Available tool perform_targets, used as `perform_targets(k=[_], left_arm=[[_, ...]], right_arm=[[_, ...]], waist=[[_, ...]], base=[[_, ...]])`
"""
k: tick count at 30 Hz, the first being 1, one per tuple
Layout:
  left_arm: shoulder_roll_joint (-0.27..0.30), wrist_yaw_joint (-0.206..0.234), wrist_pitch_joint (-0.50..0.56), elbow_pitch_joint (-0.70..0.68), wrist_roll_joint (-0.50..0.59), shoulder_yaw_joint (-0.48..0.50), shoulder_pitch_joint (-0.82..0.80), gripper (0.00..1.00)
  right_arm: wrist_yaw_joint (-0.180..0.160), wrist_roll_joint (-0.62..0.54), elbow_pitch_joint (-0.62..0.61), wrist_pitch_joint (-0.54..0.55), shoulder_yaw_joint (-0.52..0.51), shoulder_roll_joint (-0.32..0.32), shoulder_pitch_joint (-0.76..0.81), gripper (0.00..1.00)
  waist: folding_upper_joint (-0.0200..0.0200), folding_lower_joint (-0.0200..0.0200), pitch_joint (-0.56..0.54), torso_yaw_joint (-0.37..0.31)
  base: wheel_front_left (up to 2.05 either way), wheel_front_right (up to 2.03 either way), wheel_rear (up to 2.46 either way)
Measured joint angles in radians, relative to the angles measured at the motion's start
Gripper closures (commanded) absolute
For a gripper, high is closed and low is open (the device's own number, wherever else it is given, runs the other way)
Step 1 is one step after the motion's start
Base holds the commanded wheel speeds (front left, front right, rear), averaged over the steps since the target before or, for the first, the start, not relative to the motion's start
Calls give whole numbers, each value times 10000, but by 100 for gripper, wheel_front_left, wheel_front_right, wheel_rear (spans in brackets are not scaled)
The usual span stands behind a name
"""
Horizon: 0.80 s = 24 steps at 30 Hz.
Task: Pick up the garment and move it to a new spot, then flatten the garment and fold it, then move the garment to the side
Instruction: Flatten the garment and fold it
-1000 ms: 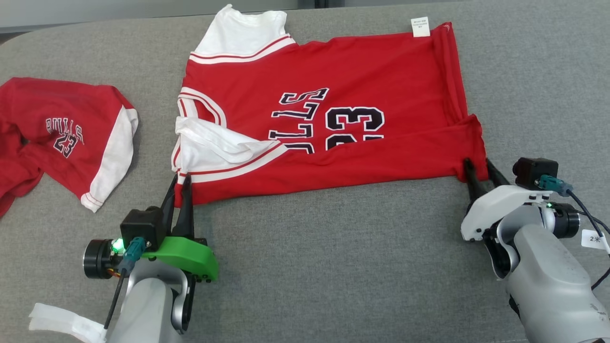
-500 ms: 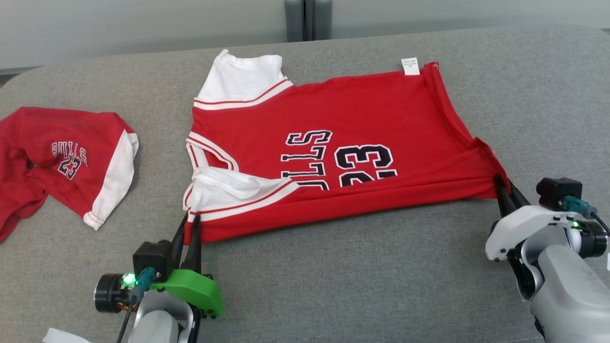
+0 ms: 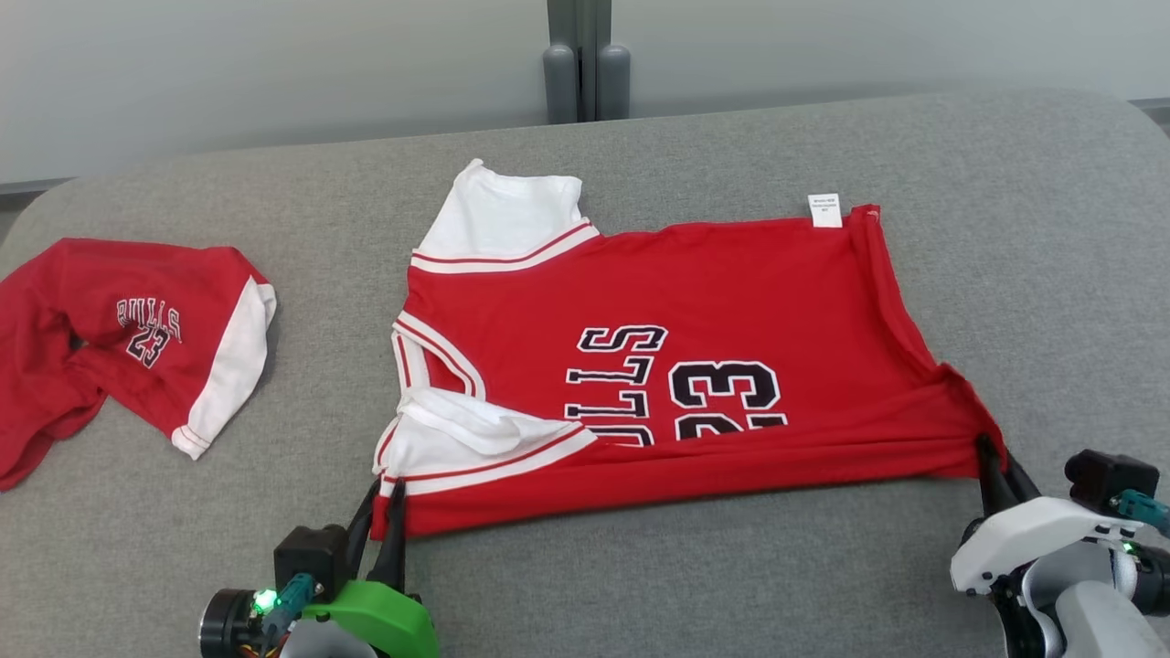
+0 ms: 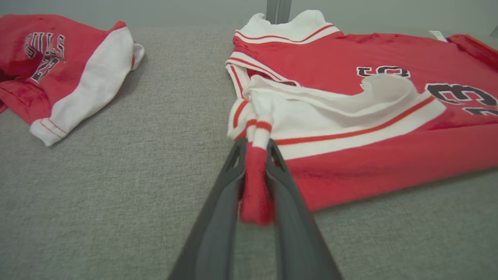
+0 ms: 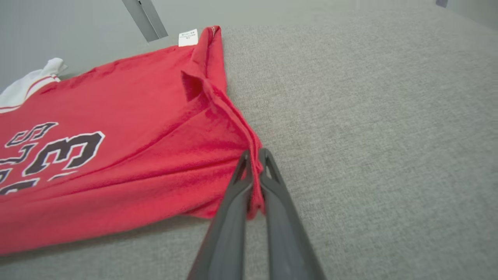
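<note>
The garment (image 3: 695, 311) is a red jersey with white sleeves and "23" in dark print, lying sideways on the grey table (image 3: 731, 567), its near edge folded over the print. My left gripper (image 3: 382, 493) is shut on the near left corner, a bunch of red and white-striped cloth between the fingers (image 4: 255, 147). My right gripper (image 3: 994, 457) is shut on the near right hem corner, where the red cloth is pinched at the fingertips (image 5: 255, 157) and creases run towards them. A white label (image 3: 825, 209) sits at the far right corner.
A second red and white jersey (image 3: 128, 338) lies crumpled at the table's left, also in the left wrist view (image 4: 70, 66). Bare grey table runs along the near side and to the right (image 5: 369, 136). A grey post (image 3: 585, 73) stands behind the far edge.
The right gripper's jaws have shut on the hem corner and drawn it out to the right. The head camera has tilted up, so the whole picture sits lower. The left grip holds.
</note>
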Motion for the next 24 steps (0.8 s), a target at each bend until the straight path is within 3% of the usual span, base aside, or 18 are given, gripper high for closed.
perform_targets(k=[1, 2, 9, 17, 24], left_arm=[[0, 2, 0, 29, 2, 0, -3, 4], [6, 6, 0, 29, 2, 6, -7, 0], [31, 65, 0, -763, -31, 13, -180, 0], [35, -65, -4, -3122, -230, 278, -218, 0], [372, -441, 100, -2656, -94, 288, -1671, 0]], right_arm=[[0, -4, -238, -4, -161, 109, -3, 0], [-12, -44, -405, -4, -236, 176, -5, 0], [-15, -593, -1699, -222, -562, 639, -11, 0], [-15, -844, -3312, -520, -217, 867, -45, 0], [-15, -1103, -3841, -531, 163, 897, -796, 0]], waist=[[0, 0, 30, -6], [0, 0, 52, -9], [0, 0, 195, -29], [0, 0, 384, -206], [0, 0, 949, -545]], base=[[0, 0, 0], [0, 0, 0], [0, 0, 0], [0, 0, 0], [0, 0, 0]])
